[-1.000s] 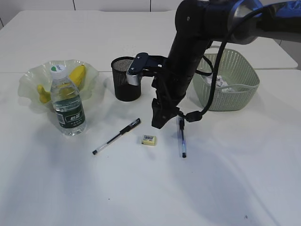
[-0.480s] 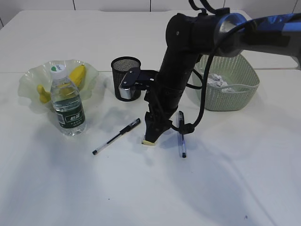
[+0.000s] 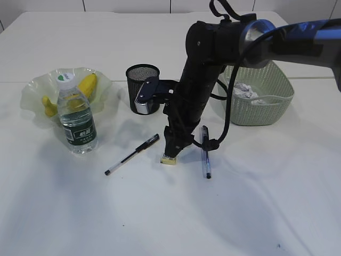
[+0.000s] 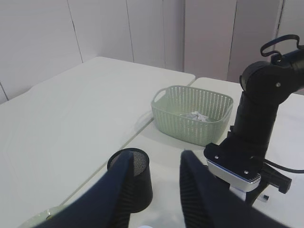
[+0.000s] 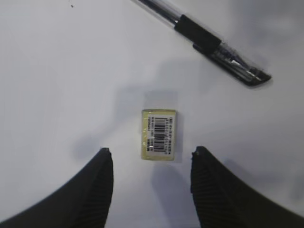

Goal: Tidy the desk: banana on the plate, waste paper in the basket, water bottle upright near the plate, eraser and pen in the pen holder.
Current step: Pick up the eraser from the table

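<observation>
**Eraser and 2 pens left to put away**

Nearest, 2 pens (image 3: pixel 131 154) lie on the bench. The right hand (image 5: pixel 151 178) hangs spread over the eraser (image 3: pixel 168 159), gripping nothing. Farther back, bottle (image 3: pixel 76 118) upright, banana (image 3: pixel 88 85) plated, paper (image 3: pixel 246 93) basketed; pen holder (image 3: pixel 143 88) awaits. Left hand (image 4: pixel 154 187) spread, idle.

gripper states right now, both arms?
Left tool: open, holding nothing, raised high above the table.
Right tool: open, holding nothing, fingers either side of the eraser on the table.

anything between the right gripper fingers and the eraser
Nothing: in the right wrist view, bare table separates the open right gripper from the eraser lying between its fingers.
</observation>
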### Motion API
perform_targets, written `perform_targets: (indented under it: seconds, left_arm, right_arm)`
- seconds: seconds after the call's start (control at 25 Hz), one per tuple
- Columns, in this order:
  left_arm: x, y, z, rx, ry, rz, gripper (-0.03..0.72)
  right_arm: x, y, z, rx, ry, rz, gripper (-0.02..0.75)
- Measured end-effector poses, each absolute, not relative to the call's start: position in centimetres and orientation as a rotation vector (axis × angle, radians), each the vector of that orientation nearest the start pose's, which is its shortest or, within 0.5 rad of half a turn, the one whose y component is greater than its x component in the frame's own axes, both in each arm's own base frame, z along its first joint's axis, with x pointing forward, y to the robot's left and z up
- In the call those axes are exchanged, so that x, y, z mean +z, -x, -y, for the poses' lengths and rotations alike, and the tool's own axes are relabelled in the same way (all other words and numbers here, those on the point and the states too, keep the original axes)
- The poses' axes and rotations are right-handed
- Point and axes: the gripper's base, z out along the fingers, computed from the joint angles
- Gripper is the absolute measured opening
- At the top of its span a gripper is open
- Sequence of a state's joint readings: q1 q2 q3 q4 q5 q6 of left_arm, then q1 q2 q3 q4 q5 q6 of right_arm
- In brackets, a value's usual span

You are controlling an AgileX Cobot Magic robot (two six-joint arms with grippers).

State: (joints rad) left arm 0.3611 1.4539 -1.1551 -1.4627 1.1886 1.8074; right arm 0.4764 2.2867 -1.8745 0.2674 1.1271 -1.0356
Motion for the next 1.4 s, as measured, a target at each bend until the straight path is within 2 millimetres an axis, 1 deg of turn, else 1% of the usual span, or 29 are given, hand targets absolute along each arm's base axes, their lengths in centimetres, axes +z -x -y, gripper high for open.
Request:
perform_targets:
  seconds: [0.2, 0.36, 0.56, 1.12, 1.4]
  left_arm:
    - [36.1, -29.8, -2.3, -0.564, -0.8, -1.593, 0.225]
    - [36.1, -29.8, -2.3, -0.564, -0.8, -1.593, 0.225]
    - [36.1, -29.8, -2.3, -0.564, -0.8, -1.593, 0.225]
    - [36.1, -29.8, -2.3, -0.564, -0.8, -1.593, 0.224]
    - [36.1, -29.8, -2.3, -0.564, -0.8, -1.593, 0.223]
  right_arm:
    - [16.2, -41.0, -23.6, 0.298, 1.896, -2.239, 0.391]
    - [15.1, -41.1, -23.5, 0.287, 1.897, -2.278, 0.391]
    - [14.8, -41.2, -23.4, 0.282, 1.894, -2.29, 0.391]
    - [14.6, -41.1, -23.6, 0.309, 1.873, -2.297, 0.391]
    - [13.3, -41.1, -23.9, 0.342, 1.869, -2.328, 0.391]
